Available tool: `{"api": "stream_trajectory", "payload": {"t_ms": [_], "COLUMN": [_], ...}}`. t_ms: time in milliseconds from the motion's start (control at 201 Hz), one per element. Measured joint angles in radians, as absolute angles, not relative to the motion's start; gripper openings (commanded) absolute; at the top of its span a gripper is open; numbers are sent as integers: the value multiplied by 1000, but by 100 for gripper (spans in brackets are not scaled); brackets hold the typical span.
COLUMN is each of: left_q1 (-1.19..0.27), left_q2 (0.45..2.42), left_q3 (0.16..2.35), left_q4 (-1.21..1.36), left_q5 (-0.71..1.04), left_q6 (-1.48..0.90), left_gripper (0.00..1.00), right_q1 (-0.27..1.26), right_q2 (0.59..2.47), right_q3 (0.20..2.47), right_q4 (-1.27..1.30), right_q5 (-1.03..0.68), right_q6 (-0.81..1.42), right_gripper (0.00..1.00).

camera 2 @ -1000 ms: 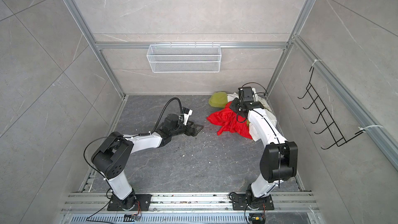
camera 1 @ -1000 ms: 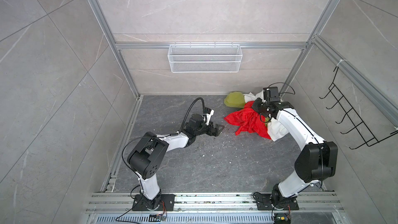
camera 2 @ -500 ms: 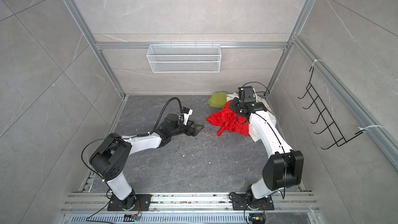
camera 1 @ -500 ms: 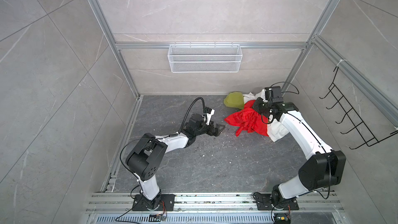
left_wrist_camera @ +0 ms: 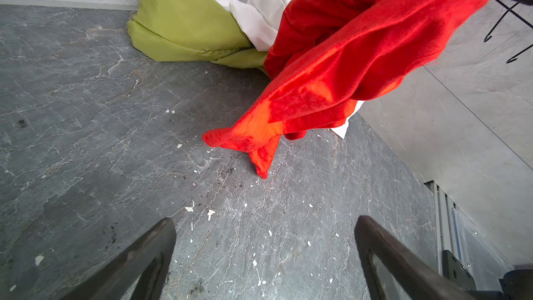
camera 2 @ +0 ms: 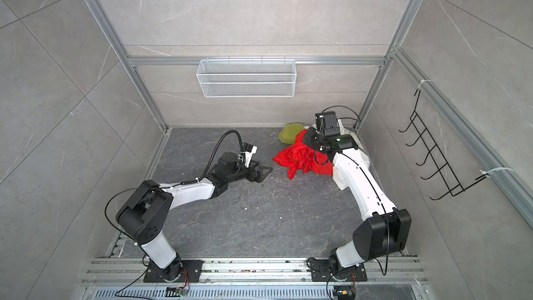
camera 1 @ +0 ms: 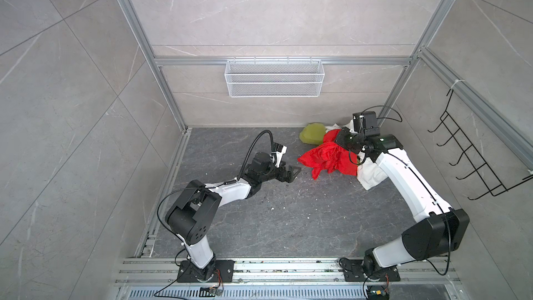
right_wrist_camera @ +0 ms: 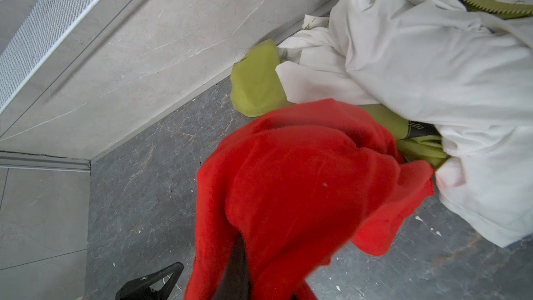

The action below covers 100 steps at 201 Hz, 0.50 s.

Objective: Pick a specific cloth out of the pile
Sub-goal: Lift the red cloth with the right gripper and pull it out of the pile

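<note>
Up at 1 o'clock on the worktop (camera 1: pixel 259 212), the right hand (camera 1: pixel 339 143) is pinching the red cloth (camera 1: pixel 326 158) — raised, but hanging right against the pile (camera 1: pixel 372 174). Left hand (camera 1: pixel 292 174) is spread, empty, nearby. I'd say halfway — it needs pulling clear.

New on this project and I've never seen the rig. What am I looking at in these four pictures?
Two white robot arms stand on a rail, each ending in a two-finger gripper. The two wide pictures come from two cameras overhead. The two close ones come from cameras on the arms' wrists. On the grey floor, in the far right corner, lies a pile: a green cloth, a white garment and a red cloth. The right gripper is shut on the red cloth, which hangs from it, partly raised off the pile. The left gripper is open and holds nothing, low over the floor, pointing at the cloth. A wire basket and a hook rack hang on the walls.
</note>
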<state>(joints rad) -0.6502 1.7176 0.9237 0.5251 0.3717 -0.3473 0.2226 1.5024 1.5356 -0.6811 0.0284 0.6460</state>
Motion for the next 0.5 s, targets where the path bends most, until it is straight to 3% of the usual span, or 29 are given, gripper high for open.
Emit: {"api": "stream_trajectory", "payload": {"t_ms": [498], "left_q1": [-652], "left_q2": [1656], "left_q3": [876], "left_q4": [525], "left_q5": [370], "left_q6": [-308], "left_gripper": [100], "right_q1": [263], "right_q2": [1474], "right_q3": [1558], "right_q4": [-704], "right_q5": [40], "right_q6": [604], "right_gripper": [0]}}
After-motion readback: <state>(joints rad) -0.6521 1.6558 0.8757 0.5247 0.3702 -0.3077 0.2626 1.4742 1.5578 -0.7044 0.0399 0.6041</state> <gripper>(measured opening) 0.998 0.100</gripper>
